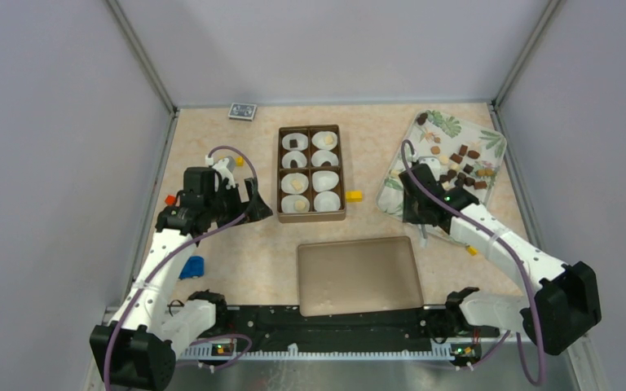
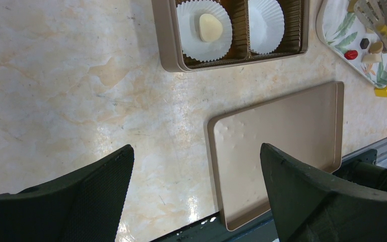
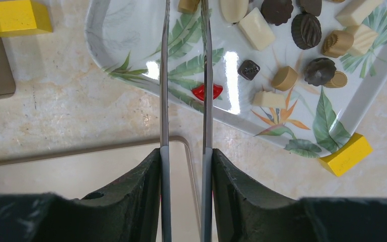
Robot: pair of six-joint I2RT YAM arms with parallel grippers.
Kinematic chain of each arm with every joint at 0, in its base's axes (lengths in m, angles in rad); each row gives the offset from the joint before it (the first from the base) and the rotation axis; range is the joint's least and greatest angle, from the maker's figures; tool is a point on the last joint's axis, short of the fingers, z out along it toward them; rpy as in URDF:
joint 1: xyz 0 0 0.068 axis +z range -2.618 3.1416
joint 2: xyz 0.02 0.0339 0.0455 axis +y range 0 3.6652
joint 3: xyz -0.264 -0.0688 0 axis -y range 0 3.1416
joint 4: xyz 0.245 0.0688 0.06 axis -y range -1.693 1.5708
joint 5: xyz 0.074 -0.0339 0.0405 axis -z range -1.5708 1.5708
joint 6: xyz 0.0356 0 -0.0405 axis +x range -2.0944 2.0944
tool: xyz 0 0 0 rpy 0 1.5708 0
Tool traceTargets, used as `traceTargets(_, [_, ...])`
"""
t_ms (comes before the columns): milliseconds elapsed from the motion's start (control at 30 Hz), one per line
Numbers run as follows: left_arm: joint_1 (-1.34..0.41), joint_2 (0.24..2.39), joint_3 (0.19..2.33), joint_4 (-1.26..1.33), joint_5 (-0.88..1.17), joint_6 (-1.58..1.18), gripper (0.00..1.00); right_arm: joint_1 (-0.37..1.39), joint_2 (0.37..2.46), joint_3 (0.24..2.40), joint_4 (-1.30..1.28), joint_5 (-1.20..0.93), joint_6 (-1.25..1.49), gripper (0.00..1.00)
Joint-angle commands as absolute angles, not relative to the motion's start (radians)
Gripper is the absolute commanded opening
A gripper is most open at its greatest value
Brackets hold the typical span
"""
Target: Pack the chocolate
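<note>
From above, most of the chocolate (image 1: 459,157) is being kept on the leaf-print tray (image 1: 489,138), with a few cream and dark pieces in the box (image 1: 280,175). In the left wrist view, the left gripper (image 2: 196,148) is being held spread wide and empty. In the right wrist view, metal tongs (image 3: 207,75) are being squeezed by the right gripper (image 3: 185,154), their tips over the tray.

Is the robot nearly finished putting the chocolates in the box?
Not yet. Done: a few paper cups in the box hold a cream chocolate; others hold a dark one, and two look empty. In hand: the right end effector hangs over the tray; it holds metal tongs; whether they grip a piece is unclear. The left end effector is open, holding nothing. Left: many chocolates on the tray, and the lid is off.
</note>
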State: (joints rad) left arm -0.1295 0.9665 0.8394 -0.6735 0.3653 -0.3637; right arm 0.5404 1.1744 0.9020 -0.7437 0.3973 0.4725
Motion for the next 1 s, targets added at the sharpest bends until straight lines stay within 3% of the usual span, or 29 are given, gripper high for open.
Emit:
traceTargets(0, [-0.126, 0.959, 0.825, -0.646, 0.361, -0.35, 0.99, 0.534, 1.183, 0.907, -0.694, 0.425, 0.474, 0.37])
traceTargets(567, [-0.126, 0.965, 0.827, -0.638, 0.381, -0.353, 0.99, 0.536, 1.204, 0.875, -0.677, 0.426, 0.477, 0.35])
traceTargets(667, [-0.126, 0.964, 0.826, -0.641, 0.38, -0.351, 0.99, 0.535, 1.205, 0.877, -0.677, 0.424, 0.477, 0.29])
traceTargets(867, [-0.126, 0.956, 0.825, -0.641, 0.377, -0.353, 0.99, 0.535, 1.17, 0.916, -0.702, 0.418, 0.465, 0.05])
traceTargets(967, [-0.126, 0.954, 0.821, -0.639, 0.375, -0.358, 0.99, 0.537, 1.136, 0.956, -0.723, 0.401, 0.45, 0.0])
